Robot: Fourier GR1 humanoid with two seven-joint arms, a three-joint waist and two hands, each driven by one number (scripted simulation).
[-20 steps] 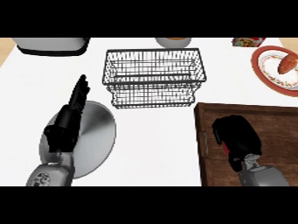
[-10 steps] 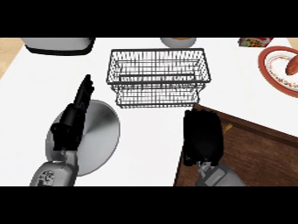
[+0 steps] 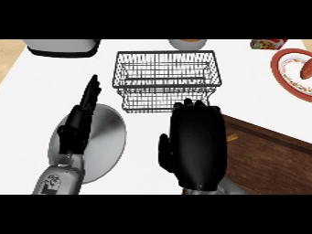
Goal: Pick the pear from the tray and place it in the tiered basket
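Tiered basket (image 3: 166,80) one, tray (image 3: 280,157) one, two hands over counter

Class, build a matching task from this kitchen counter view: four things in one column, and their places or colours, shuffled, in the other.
Things:
1. tiered basket
2. right hand
3. left hand
4. red-rimmed plate

Places:
A. over the grey round plate, at the left
B. far right, holding a brown food item
C. centre, towards the back of the white counter
D. just in front of the basket, beside the wooden tray

Pairs: 1-C, 2-D, 3-A, 4-B
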